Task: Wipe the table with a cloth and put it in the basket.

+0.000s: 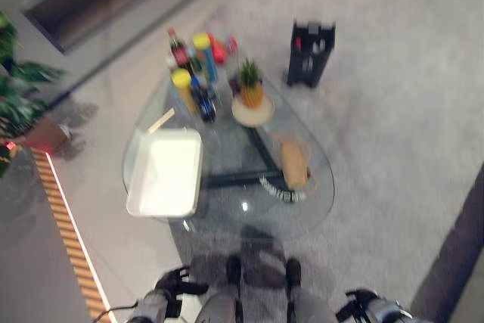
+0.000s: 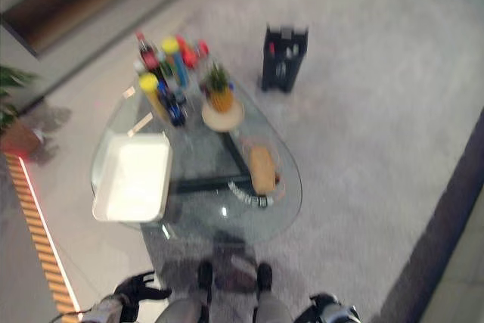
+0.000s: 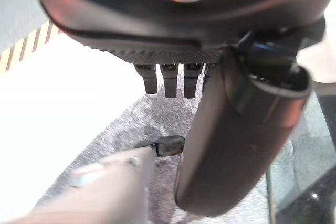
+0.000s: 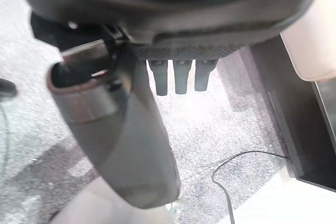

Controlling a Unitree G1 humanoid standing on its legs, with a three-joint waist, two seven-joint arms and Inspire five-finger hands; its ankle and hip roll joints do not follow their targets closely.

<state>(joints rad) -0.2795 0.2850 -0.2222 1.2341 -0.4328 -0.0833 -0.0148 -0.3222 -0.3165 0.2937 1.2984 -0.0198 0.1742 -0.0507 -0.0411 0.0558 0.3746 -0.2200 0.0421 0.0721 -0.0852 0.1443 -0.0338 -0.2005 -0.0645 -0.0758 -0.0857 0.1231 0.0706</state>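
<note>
Both hands hang low at the near edge of the head views, well short of the glass table [image 1: 314, 202] ahead of them. The left hand [image 1: 172, 284] has its fingers [image 3: 170, 80] straight and relaxed, thumb standing beside them, nothing in its hold; grey carpet [image 3: 142, 124] lies past the fingertips. The right hand [image 1: 361, 302] is likewise slack, fingers [image 4: 181, 77] straight down over the carpet, holding nothing.

Ahead of the left hand, on the table's left part, sits a white tray-like basket [image 1: 165, 173]. Ahead and between the two hands, on the table's right part, lies a tan bundle [image 1: 293, 164] that may be the cloth; I cannot tell for sure. Farther out from both hands stand a cluster of bottles [image 1: 195, 73] and a small pineapple [image 1: 250, 85] on a round plate [image 1: 252, 112]. Beyond the table, a black rack [image 1: 310, 53] stands on the carpet
</note>
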